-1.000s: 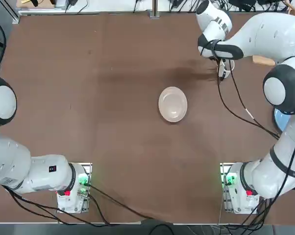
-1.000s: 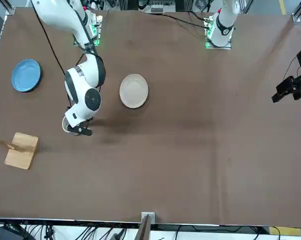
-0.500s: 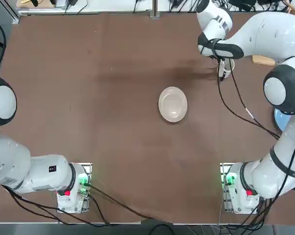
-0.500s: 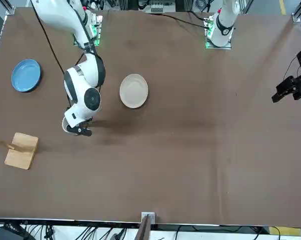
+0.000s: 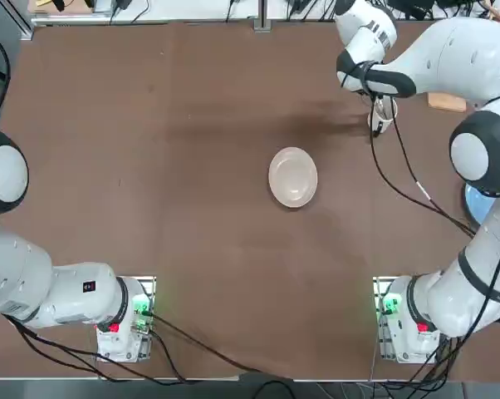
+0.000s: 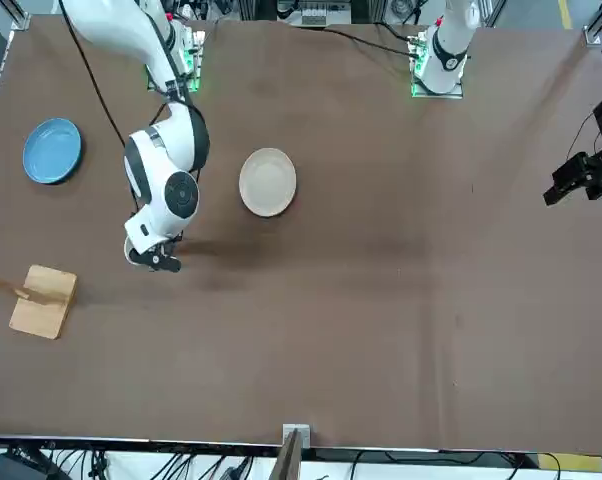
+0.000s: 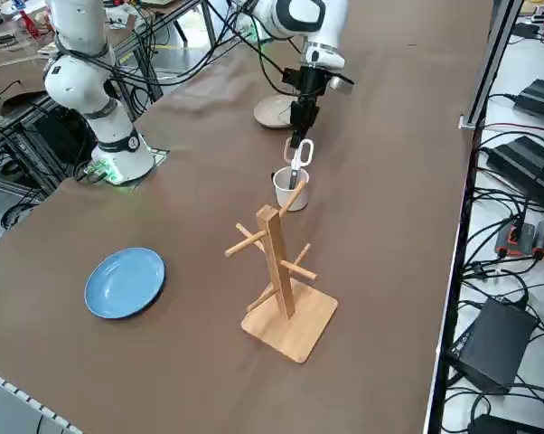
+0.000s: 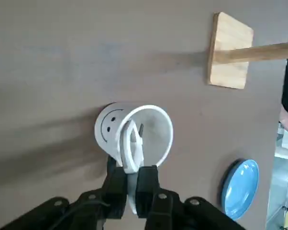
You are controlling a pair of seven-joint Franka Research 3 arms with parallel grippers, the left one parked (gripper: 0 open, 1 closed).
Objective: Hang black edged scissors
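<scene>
Right side view, scissors: one pair, the black edged scissors [image 7: 295, 161], upright with handle loops above the rim of the white mug [image 7: 292, 192] and lower part inside it.
Right gripper: above the mug, the right gripper [image 8: 132, 184] has its fingers clamped on the scissors' handle.
Stand: one wooden stand [image 7: 292, 321] with several pegs, to the robot's right of the mug, apart from it.
Plates: two; the blue plate [image 7: 125, 282] well apart from the mug, toward the robot's right and its bases; the white plate [image 5: 293, 177] to the mug's left, nearer the bases.
Mug: one.
Table edge: the far edge [image 5: 192, 22] lies beyond the mug, brown tabletop between.
Open room: widest to the mug's left.
</scene>
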